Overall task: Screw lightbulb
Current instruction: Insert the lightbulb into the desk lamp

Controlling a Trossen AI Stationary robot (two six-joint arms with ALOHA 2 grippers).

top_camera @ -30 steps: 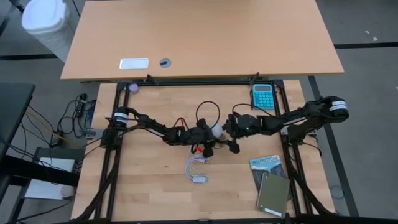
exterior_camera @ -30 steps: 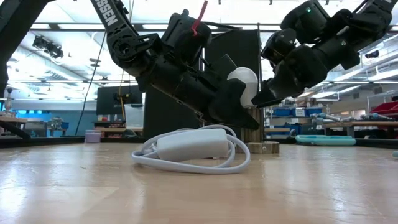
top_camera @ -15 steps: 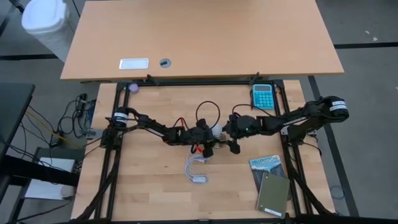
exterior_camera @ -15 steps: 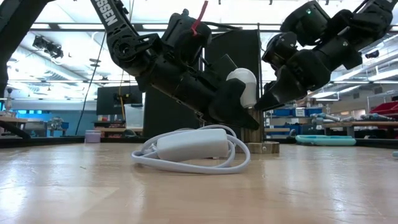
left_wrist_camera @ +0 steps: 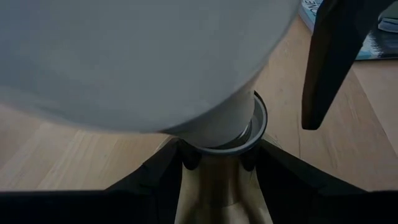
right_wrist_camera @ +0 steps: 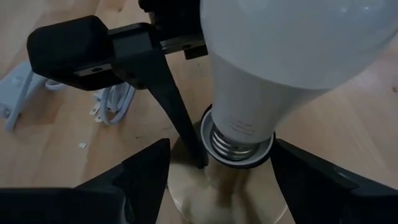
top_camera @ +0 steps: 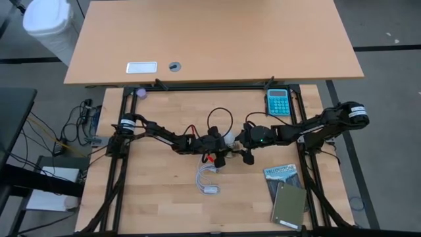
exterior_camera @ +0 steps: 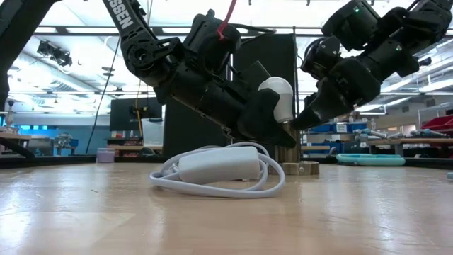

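The white lightbulb [exterior_camera: 277,93] stands globe up with its screw base [right_wrist_camera: 237,140] in the socket at the top of a brass-coloured metal post [exterior_camera: 288,151] on a round base [exterior_camera: 299,168]. My left gripper [exterior_camera: 272,131] reaches in from the table's left and is shut on the post just under the socket. My right gripper [right_wrist_camera: 221,180] comes from the table's right, open. Its fingers [right_wrist_camera: 144,175] stand on either side of the bulb's neck without touching it. The bulb also shows in the high view [top_camera: 229,138]. My left gripper pinches the metal post [left_wrist_camera: 219,186] between its two fingers [left_wrist_camera: 163,169], right below the socket ring [left_wrist_camera: 256,127]. The fingers come slanting down from the table's left and lie across the post. The post stands upright on its base on the table.
A coiled white cord with an inline switch [exterior_camera: 218,167] lies on the table near the socket, toward the near edge [top_camera: 209,179]. A blue calculator [top_camera: 279,101] sits at the far right. Two booklets [top_camera: 287,195] lie at the near right.
My right gripper has gone a little down and slightly toward the table's right, closing a little, so that its open fingers now stand around the bulb's neck. The bulb, the post and my left gripper have kept still.
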